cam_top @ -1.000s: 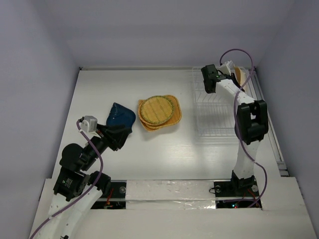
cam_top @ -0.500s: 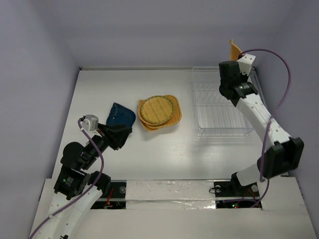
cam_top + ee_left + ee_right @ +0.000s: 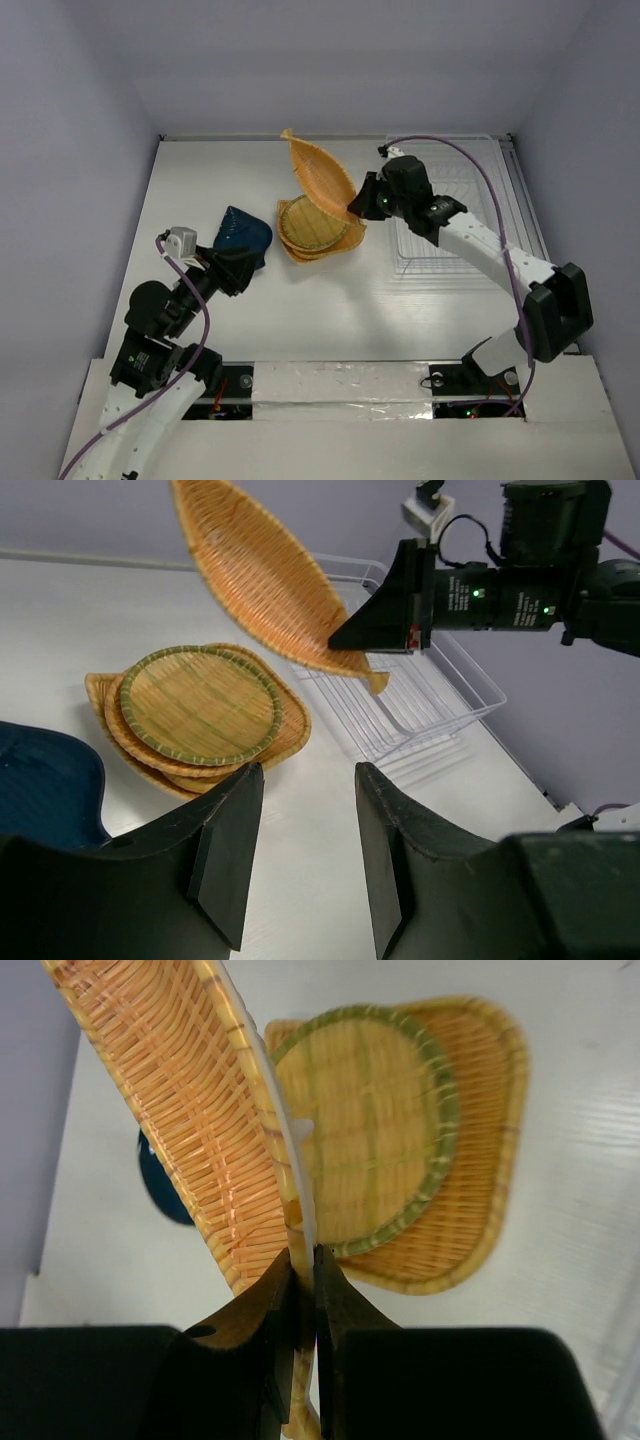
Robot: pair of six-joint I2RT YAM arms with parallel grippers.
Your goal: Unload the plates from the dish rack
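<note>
while right jaws pinch its rim, leaf-shaped plate [image 3: 318,176] tilts above stack [image 3: 312,237]

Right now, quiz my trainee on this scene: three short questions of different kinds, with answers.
1. True or false: the left hand is shut.
2. The right hand grips: A a mug, B the leaf-shaped plate, C nothing?
3. What lies on top of the woven stack?
Key: 1 false, it is open. 2 B. 3 the round green-rimmed plate.
</note>
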